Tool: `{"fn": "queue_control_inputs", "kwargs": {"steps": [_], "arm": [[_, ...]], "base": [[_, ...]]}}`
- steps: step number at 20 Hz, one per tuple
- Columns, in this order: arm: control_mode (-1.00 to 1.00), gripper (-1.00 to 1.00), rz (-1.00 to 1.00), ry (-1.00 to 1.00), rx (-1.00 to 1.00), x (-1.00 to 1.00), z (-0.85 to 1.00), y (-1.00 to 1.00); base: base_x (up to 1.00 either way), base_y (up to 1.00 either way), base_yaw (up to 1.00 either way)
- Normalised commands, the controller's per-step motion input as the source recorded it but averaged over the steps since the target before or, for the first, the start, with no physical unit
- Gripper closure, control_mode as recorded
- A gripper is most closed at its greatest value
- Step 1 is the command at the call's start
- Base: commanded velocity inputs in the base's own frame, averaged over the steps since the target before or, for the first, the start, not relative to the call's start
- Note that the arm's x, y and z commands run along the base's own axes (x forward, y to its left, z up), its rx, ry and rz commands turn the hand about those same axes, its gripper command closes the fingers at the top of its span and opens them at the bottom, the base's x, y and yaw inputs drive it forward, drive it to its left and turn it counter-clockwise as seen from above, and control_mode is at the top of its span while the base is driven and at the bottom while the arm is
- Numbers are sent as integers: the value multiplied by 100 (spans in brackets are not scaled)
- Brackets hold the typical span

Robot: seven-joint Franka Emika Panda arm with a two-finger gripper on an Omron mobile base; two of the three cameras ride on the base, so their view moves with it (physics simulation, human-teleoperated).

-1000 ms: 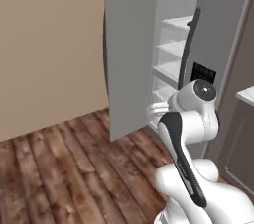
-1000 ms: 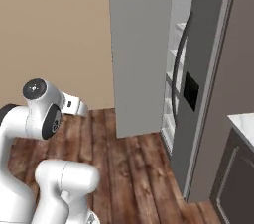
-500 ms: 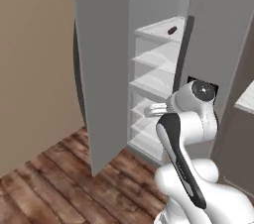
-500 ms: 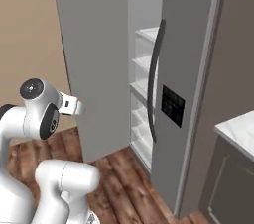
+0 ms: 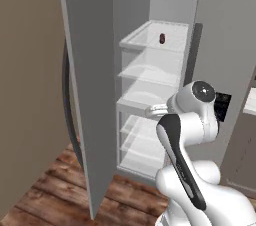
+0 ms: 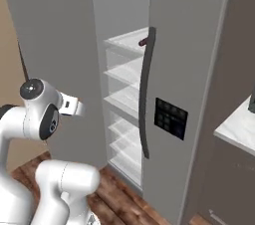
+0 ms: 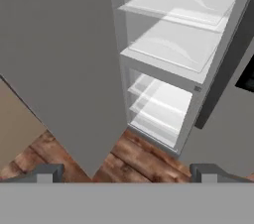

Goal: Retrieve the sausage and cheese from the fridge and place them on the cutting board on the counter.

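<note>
Tall grey double-door fridge (image 5: 85,95) open, exposing white shelves. Slim dark reddish-brown sausage (image 5: 162,38) on the top shelf (reachable). Jaws released, empty.

The fridge (image 5: 85,70) is plain grey, with white shelves (image 5: 150,75) and a long dark handle (image 6: 146,94). A small dark reddish-brown sausage (image 5: 162,38) lies on the top shelf. The floor (image 7: 139,161) is brown wood planks, and the wall (image 5: 25,95) is tan.

Fridge (image 6: 189,69) left door open, sausage (image 6: 143,42) on top shelf
</note>
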Motion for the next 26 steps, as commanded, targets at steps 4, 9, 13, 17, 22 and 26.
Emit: {"fn": "queue_control_inputs", "kwargs": {"steps": [4, 9, 13, 17, 22, 26], "arm": [[100, -100, 0, 0, 0, 0, 0, 0], [100, -100, 0, 0, 0, 0, 0, 0], [100, -100, 0, 0, 0, 0, 0, 0], [100, -100, 0, 0, 0, 0, 0, 0], [100, -100, 0, 0, 0, 0, 0, 0], [100, -100, 0, 0, 0, 0, 0, 0]], "base": [[1, -18, -7], [6, -5, -12], [25, 10, -33], [39, 52, -46], [22, 53, -50], [-1, 8, -15]]}}
